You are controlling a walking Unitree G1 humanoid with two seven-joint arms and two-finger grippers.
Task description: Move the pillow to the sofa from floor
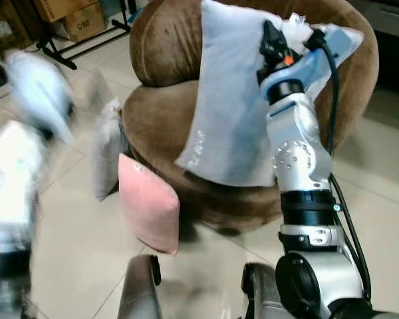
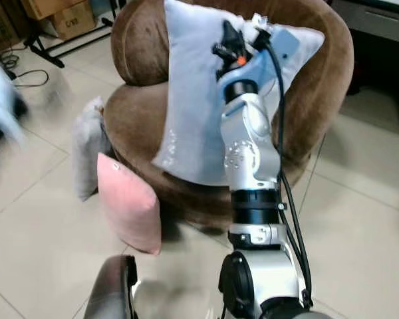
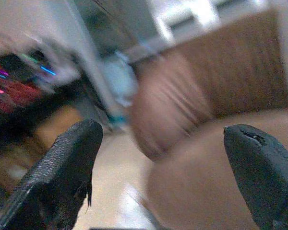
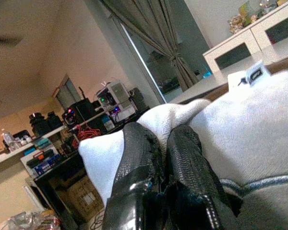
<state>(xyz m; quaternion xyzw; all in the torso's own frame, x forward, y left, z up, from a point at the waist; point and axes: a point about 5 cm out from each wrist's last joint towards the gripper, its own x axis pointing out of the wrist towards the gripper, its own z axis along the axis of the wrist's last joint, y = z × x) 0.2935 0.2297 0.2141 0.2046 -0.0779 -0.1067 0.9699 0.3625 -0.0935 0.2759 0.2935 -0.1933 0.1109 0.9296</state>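
Right arm: raised and stretched forward from the near right, silver forearm rising steeply toward the sofa [image 1: 166, 119], wrist bent at the top with a black cable running along it.
Right pincer [image 2: 234, 41]: closed on the upper middle part of the grey pillow [image 1: 229, 100]; in the right wrist view the two black fingers [image 4: 139, 167] lie pressed together with white fabric bunched between and around them.
Grey pillow: on the sofa, leaning tilted against the backrest, its lower edge hanging over the front of the seat cushion; a small white tag shows at its top edge near the pincer.
Left arm: at the far left of the head views, heavily blurred; its pose cannot be read beyond being lifted to about seat height.
Left pincer [image 3: 163, 172]: fingers spread wide with nothing between them; the brown sofa shows blurred behind the gap.
Sofa: round, brown, centre of the scene, beyond the robot.
Pink pillow [image 1: 148, 203]: upright on the tiled floor [image 1: 80, 252], leaning on the sofa's near left base.
Pale grey pillow [image 1: 106, 149]: on the floor just left of the pink one, also against the sofa.
Cardboard boxes [image 1: 73, 16]: far left, behind the sofa.
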